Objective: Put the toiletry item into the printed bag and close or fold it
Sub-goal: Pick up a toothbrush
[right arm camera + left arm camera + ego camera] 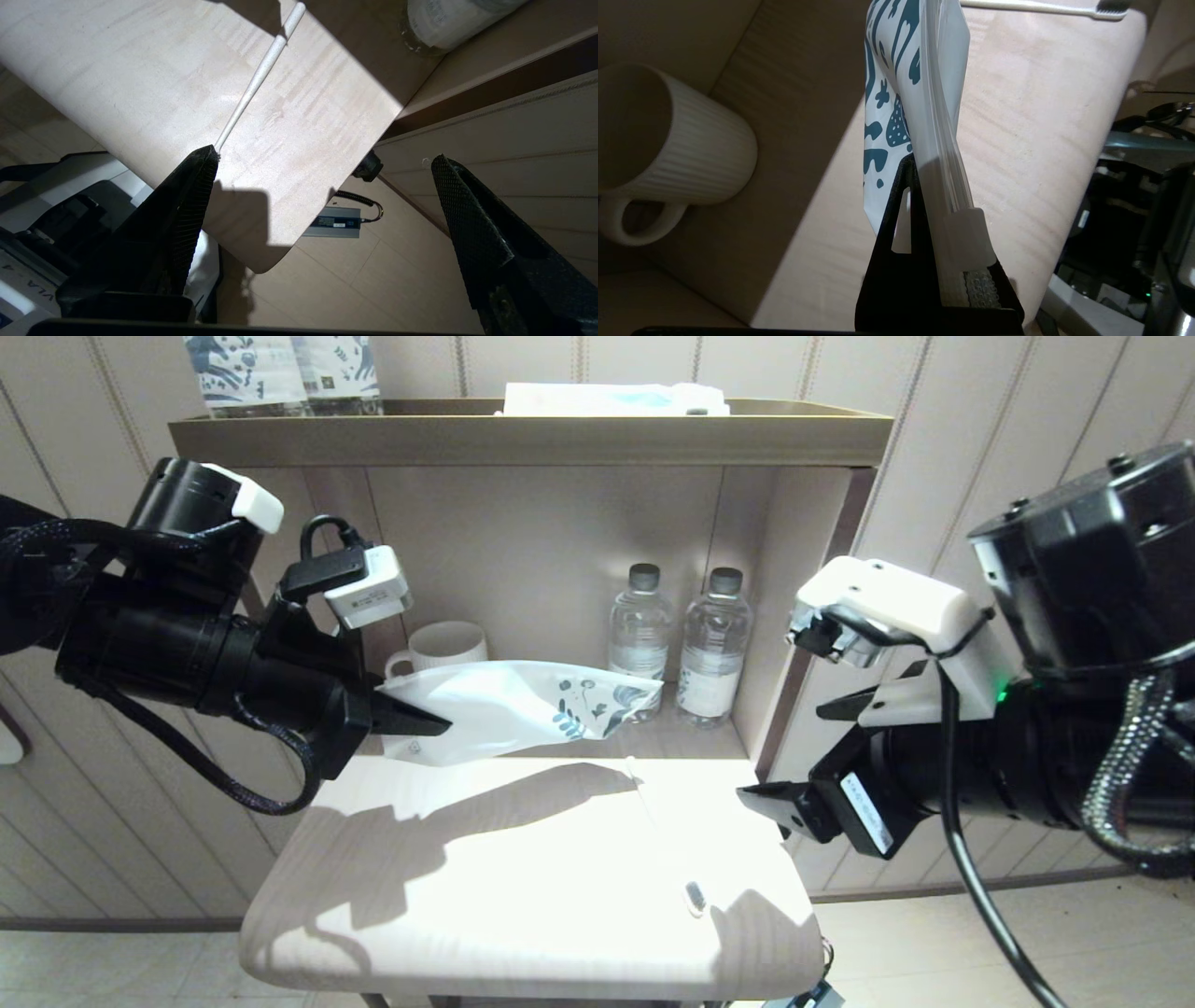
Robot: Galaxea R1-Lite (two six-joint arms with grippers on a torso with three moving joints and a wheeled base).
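Note:
The printed bag (523, 709) hangs level above the back of the table (448, 905), its teal leaf prints at the end toward the water bottles. My left gripper (415, 719) is shut on the bag's plain end; in the left wrist view the bag (920, 93) runs edge-on out of the left gripper (934, 196). The toiletry item (653, 817) lies on the table to the right, its dark head (695, 896) near the front edge. My right gripper (784, 751) hangs open just off the table's right edge, holding nothing; its one finger (196, 186) overlaps the end of the stick (261, 79).
Two water bottles (642, 635) (714, 644) and a ribbed white mug (439, 649) stand in the niche behind the table. Patterned bottles (280, 373) and a white pack (611, 399) sit on the top shelf. A power adapter (338, 223) lies on the floor.

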